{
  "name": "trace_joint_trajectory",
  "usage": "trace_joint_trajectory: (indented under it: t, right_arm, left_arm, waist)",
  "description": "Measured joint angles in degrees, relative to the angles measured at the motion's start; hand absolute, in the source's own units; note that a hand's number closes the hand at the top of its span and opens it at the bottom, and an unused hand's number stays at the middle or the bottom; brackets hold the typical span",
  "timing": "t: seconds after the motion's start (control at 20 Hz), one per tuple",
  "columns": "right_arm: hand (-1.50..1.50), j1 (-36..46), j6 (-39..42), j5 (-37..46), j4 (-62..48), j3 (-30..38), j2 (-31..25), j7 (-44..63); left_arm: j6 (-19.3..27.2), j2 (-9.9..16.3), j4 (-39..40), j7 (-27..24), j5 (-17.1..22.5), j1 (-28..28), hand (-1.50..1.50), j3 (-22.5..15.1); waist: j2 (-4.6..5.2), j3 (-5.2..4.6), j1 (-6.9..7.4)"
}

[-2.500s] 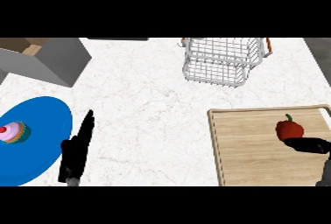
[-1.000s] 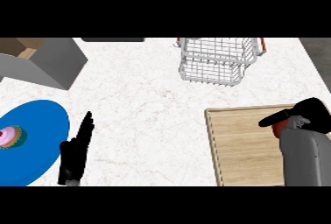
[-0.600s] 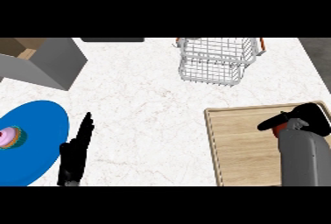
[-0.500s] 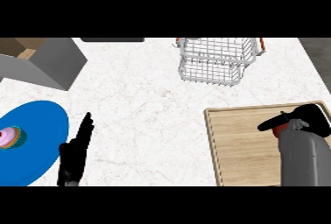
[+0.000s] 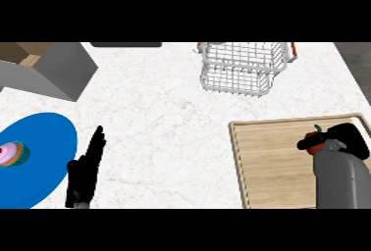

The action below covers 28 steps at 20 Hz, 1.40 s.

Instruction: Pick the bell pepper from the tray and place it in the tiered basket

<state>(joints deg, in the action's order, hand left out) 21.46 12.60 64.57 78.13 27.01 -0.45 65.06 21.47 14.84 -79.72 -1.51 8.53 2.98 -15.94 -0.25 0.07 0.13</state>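
Little has shifted over the last second: we note the right robot hand [image 5: 346, 137] remains over the bell pepper [image 5: 311, 142], whereas 2.5 s ago that hand lay lower on the tray with the pepper fully exposed. Now its fingers curl round the pepper, hiding most of it (only a red sliver and the green stem show at the left of the hand). Pepper sits over the right part of the wooden tray [image 5: 272, 157]; we cannot tell whether it is lifted or touching the board. Grey forearm comes up from the lower edge.

Left robot hand [image 5: 85, 171] rests on the marble desk [image 5: 159, 117], fingers straight and together, just beside the blue plate [image 5: 36, 162], which carries a pink cupcake [image 5: 11, 153].

Wire tiered basket [image 5: 243, 68] stands at the far side, well apart from the tray. Grey box [image 5: 51, 68] at far left.
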Motion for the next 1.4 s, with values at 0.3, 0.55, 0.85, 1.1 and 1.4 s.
trace_joint_trajectory:
  t: [0.3, 0.55, 0.85, 1.1, 1.4]
  right_arm:
    - [1.50, 0.76, -2.22, 0.73, -4.31, -0.35, -1.73, -2.32]
    - [1.50, 0.79, -2.22, 3.24, -6.72, -2.50, -3.83, -4.64]
    - [1.50, 1.23, -0.81, 3.60, -7.18, -7.03, -6.50, -12.91]
    - [1.50, 2.05, 6.20, -0.72, -5.72, -16.60, -9.28, -34.51]
    - [1.50, 2.26, 12.85, -13.06, 3.50, -13.44, -15.00, -51.70]
  left_arm:
    - [-1.49, 0.57, -1.34, 1.70, -0.27, 0.53, 0.00, 1.22]
    - [-1.74, -0.44, -0.42, 1.25, -1.24, 0.05, 0.00, 1.52]
    - [-1.77, -1.22, -0.27, 1.33, -2.13, 0.02, 0.00, 1.84]
    - [-1.95, -1.23, -0.14, 1.42, -2.16, -0.16, 0.00, 1.86]
    - [-1.12, -1.59, -0.73, 1.31, -2.41, 1.17, 0.00, 2.16]
  waist:
    - [-0.34, -0.63, 0.02]
    - [-0.43, -0.61, 0.10]
    - [-0.29, -0.31, 0.15]
    - [-0.17, 0.02, 0.90]
    - [-0.42, 0.09, -0.97]
